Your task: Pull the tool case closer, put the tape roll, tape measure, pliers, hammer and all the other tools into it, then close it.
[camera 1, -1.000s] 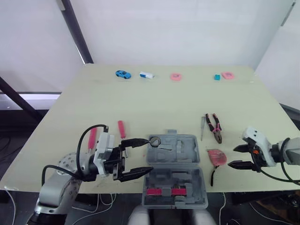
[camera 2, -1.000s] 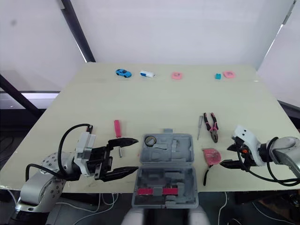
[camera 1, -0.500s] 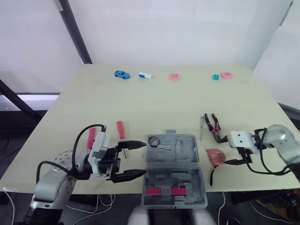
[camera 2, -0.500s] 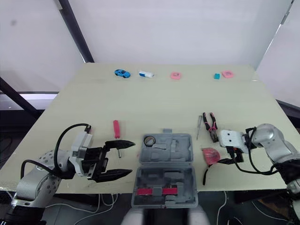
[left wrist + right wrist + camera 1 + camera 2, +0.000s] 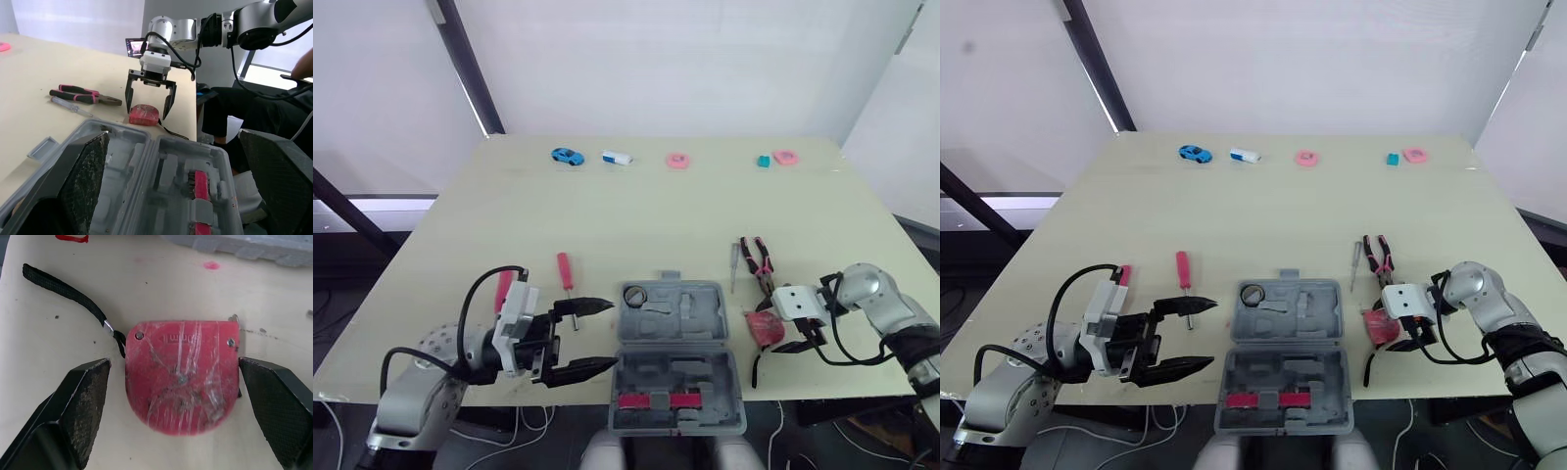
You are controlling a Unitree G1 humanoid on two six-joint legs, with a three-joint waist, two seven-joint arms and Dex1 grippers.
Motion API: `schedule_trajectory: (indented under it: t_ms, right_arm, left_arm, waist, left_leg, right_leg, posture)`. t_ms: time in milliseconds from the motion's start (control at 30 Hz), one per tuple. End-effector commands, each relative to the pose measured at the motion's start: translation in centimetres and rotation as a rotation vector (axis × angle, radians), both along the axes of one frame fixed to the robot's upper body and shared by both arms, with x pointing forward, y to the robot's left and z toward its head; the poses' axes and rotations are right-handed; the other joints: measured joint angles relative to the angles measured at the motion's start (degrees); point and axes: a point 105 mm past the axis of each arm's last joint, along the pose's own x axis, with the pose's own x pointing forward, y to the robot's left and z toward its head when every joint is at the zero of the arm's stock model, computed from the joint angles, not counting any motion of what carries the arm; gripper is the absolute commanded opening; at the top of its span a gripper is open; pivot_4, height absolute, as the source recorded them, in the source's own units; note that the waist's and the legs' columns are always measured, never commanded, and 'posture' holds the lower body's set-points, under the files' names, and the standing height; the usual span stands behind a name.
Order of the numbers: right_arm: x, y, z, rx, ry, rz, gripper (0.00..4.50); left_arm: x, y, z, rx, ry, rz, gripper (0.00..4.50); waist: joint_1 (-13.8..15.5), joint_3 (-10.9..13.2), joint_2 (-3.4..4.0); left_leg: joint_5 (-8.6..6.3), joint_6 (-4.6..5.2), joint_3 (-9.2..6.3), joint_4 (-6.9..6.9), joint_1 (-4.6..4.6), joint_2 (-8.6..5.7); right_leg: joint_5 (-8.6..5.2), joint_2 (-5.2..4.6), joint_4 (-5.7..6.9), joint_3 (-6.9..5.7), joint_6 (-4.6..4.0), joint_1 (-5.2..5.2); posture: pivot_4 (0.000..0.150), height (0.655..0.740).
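The pale worktop (image 5: 636, 215) stood before white walls (image 5: 705, 59). The right claw (image 5: 145, 112) hung apart astride the tape measure (image 5: 181, 382); the left claw (image 5: 608, 335) gaped beside the open tool case (image 5: 674, 352).

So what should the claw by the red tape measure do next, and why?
It should probably squeeze shut now. The right claw is open, with one finger on each side of the tape measure, which lies flat on the table with a gap to one finger and the other right up against it. Closing would grip it, so it can go into the open tool case right beside it.
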Motion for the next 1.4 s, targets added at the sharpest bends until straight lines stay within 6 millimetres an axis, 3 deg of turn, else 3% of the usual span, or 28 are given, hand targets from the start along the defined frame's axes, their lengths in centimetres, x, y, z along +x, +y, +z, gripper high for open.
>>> schedule_trajectory:
  t_ms: [33,67,133,333,433,467,500,633,767,900,1167,1400]
  right_arm:
    - [0.6,0.0,0.7,-0.008,-0.04,0.02,3.58]
    - [0.6,-0.1,0.6,-0.02,-0.041,0.025,3.18]
    - [0.6,-0.1,0.5,-0.029,-0.043,0.031,2.93]
    - [0.9,0.8,3.1,0.008,-0.081,0.012,2.93]
    - [0.5,3.4,7.4,-0.003,-0.111,0.011,2.93]
    - [0.6,4.0,8.6,-0.084,-0.128,-0.02,2.93]
    - [0.6,4.2,9.3,-0.138,-0.145,-0.054,2.93]
    - [-0.7,8.9,11.7,-0.17,-0.053,-0.099,2.93]
    - [0.1,12.4,11.2,-0.21,-0.088,-0.131,2.93]
    - [0.8,14.1,9.5,-0.263,-0.082,-0.15,2.93]
    - [3.0,14.7,7.7,-0.314,-0.079,-0.201,2.93]
    - [3.4,14.4,6.2,-0.344,-0.046,-0.216,2.93]
  left_arm:
    - [-0.3,-0.2,0.9,-0.014,-0.04,-0.007,4.5]
    - [-0.3,-0.2,0.9,-0.015,-0.039,-0.006,4.5]
    - [-0.2,-0.2,0.9,-0.016,-0.039,-0.005,4.5]
    - [-0.2,0.0,0.8,-0.021,-0.043,0.018,4.5]
    - [-0.1,0.6,0.6,-0.019,-0.037,0.06,4.5]
    - [-0.1,0.8,0.5,-0.019,-0.034,0.075,4.5]
    - [-0.1,0.9,0.4,-0.018,-0.031,0.083,4.5]
    - [0.5,1.4,0.5,-0.033,-0.042,0.14,4.5]
    - [0.7,2.1,0.4,-0.04,-0.044,0.187,4.5]
    - [0.8,3.0,0.4,-0.052,-0.035,0.23,4.5]
    - [0.3,3.9,0.2,-0.049,-0.027,0.282,4.5]
    - [0.2,4.0,0.3,-0.048,-0.029,0.298,4.5]
  waist:
    - [0.0,0.0,0.0]
    - [0.0,0.0,0.0]
    - [0.0,0.0,0.0]
    - [-0.03,0.01,0.01]
    - [-0.14,0.09,0.16]
    - [-0.17,0.1,0.18]
    - [-0.2,0.11,0.2]
    - [0.04,0.1,0.2]
    - [0.0,0.07,0.15]
    - [0.29,0.07,0.15]
    - [-0.12,0.08,0.14]
    - [-0.12,0.08,0.14]
  left_leg:
    - [0.0,0.0,0.01,0.0,0.0,0.0]
    - [0.0,0.0,0.0,0.0,0.0,0.0]
    - [0.0,0.0,0.01,0.0,0.01,0.0]
    - [0.0,0.0,0.01,0.0,0.01,0.0]
    - [0.0,0.0,0.01,0.0,0.01,0.01]
    - [0.0,0.0,0.07,-0.01,0.0,0.02]
    - [0.0,0.0,0.06,-0.01,0.01,0.03]
    - [0.0,-0.01,-0.01,-0.01,0.01,0.07]
    - [0.0,-0.02,0.0,0.0,-0.04,0.06]
    - [0.0,-0.02,0.01,0.0,-0.12,-0.02]
    - [0.0,-0.02,0.05,0.01,-0.11,-0.02]
    - [0.0,-0.02,0.05,-0.03,-0.11,-0.01]
  right_leg:
    - [0.0,0.0,0.0,0.0,0.0,0.0]
    - [0.0,0.0,0.0,0.0,0.0,0.0]
    - [0.0,0.0,0.0,0.01,0.0,0.0]
    - [0.0,0.0,0.03,0.02,0.0,0.0]
    - [0.0,0.0,0.06,0.02,0.0,-0.02]
    - [0.01,-0.01,0.09,0.07,0.01,-0.08]
    - [0.01,0.0,0.11,0.06,0.02,-0.09]
    - [-0.01,0.01,0.16,-0.06,-0.03,-0.14]
    - [-0.01,-0.05,0.12,-0.12,-0.06,-0.15]
    - [-0.01,-0.14,0.08,-0.15,-0.06,-0.14]
    - [0.0,-0.18,0.07,-0.19,-0.04,-0.15]
    - [0.0,-0.16,0.07,-0.19,-0.04,-0.15]
  posture:
    - [0.15,0.74]
    - [0.15,0.74]
    - [0.15,0.74]
    - [0.15,0.74]
    - [0.15,0.74]
    - [0.15,0.74]
    - [0.15,0.74]
    - [0.15,0.74]
    - [0.15,0.74]
    - [0.15,0.74]
    - [0.15,0.74]
    - [0.15,0.74]
